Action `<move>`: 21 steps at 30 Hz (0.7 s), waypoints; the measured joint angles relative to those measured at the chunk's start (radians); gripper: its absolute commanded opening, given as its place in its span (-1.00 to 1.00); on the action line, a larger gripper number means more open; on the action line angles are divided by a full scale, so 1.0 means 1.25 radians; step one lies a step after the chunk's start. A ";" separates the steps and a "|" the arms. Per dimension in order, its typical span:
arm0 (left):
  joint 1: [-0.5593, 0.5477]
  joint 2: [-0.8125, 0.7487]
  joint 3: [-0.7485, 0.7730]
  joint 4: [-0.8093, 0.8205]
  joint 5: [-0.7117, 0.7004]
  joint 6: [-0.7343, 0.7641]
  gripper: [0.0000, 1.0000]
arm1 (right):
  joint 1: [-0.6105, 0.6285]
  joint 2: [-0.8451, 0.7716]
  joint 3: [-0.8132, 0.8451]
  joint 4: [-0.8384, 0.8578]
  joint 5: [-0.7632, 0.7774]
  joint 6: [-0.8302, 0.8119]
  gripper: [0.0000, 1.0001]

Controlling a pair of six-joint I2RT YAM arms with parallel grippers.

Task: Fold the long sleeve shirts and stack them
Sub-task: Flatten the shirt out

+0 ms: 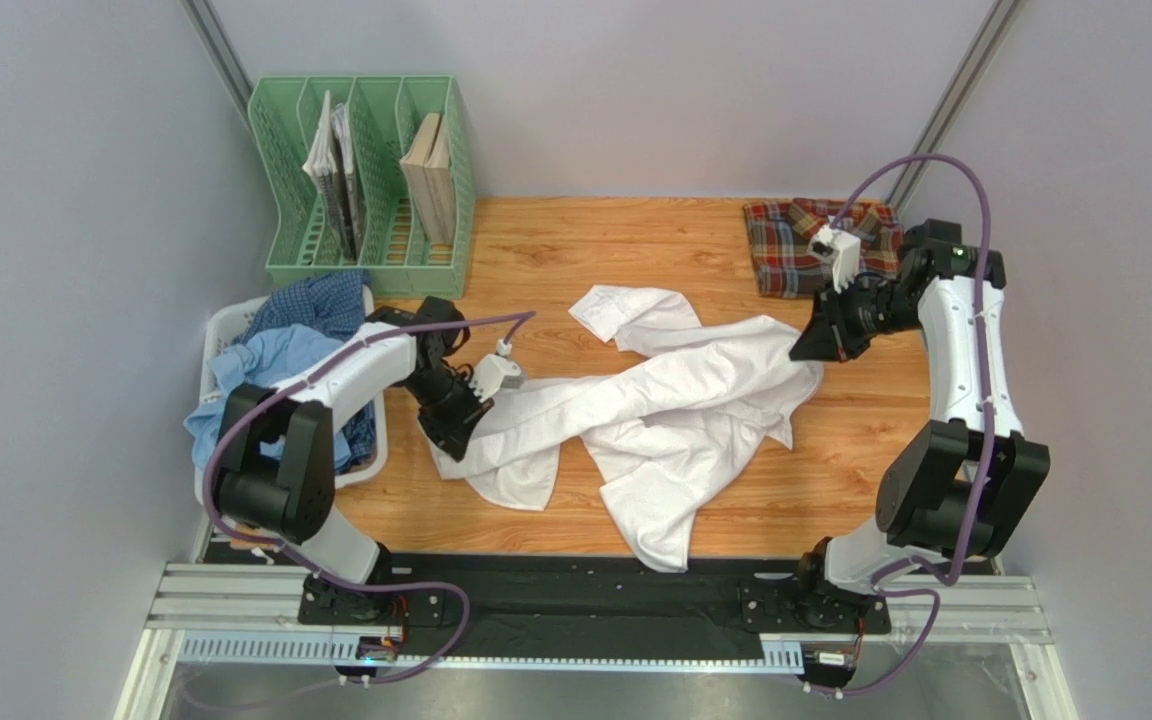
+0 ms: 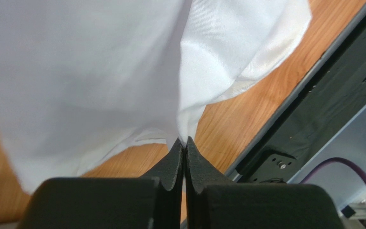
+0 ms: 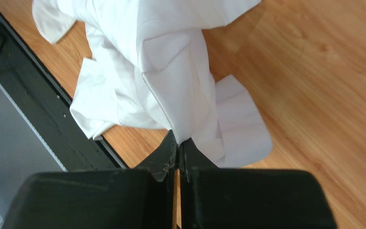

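A white long sleeve shirt (image 1: 672,405) lies crumpled across the middle of the wooden table (image 1: 567,240). My left gripper (image 1: 452,435) is shut on its left edge, the cloth (image 2: 123,71) pinched between the black pads (image 2: 173,162). My right gripper (image 1: 811,348) is shut on the shirt's right end, where the white cloth (image 3: 170,86) rises out of the fingertips (image 3: 168,148). A folded plaid shirt (image 1: 800,248) lies at the back right. Light blue (image 1: 259,368) and dark blue checked (image 1: 319,305) shirts fill the white basket (image 1: 229,323) on the left.
A green file rack (image 1: 364,188) with books stands at the back left. The black rail (image 1: 567,578) with the arm bases runs along the near edge. Grey walls close in both sides.
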State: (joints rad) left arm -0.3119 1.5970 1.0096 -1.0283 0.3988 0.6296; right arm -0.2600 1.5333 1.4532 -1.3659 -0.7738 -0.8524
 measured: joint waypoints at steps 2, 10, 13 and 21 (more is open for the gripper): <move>0.020 -0.048 0.046 -0.038 0.018 -0.010 -1.00 | -0.018 0.005 0.060 -0.008 -0.025 0.019 -1.00; 0.162 -0.305 0.487 -0.060 0.084 -0.064 -1.00 | -0.226 0.027 0.436 0.003 -0.246 0.126 -1.00; 0.155 -0.413 0.555 -0.048 0.108 -0.091 -1.00 | -0.297 -0.009 0.493 0.003 -0.335 0.172 -1.00; 0.156 -0.609 0.581 -0.048 0.060 -0.168 -1.00 | -0.477 -0.224 0.488 0.040 -0.452 0.397 -1.00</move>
State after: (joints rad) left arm -0.1173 0.8356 1.7359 -1.0882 0.4732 0.4194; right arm -0.8562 1.2533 2.0628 -1.3163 -1.3388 -0.3557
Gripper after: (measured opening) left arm 0.006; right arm 0.004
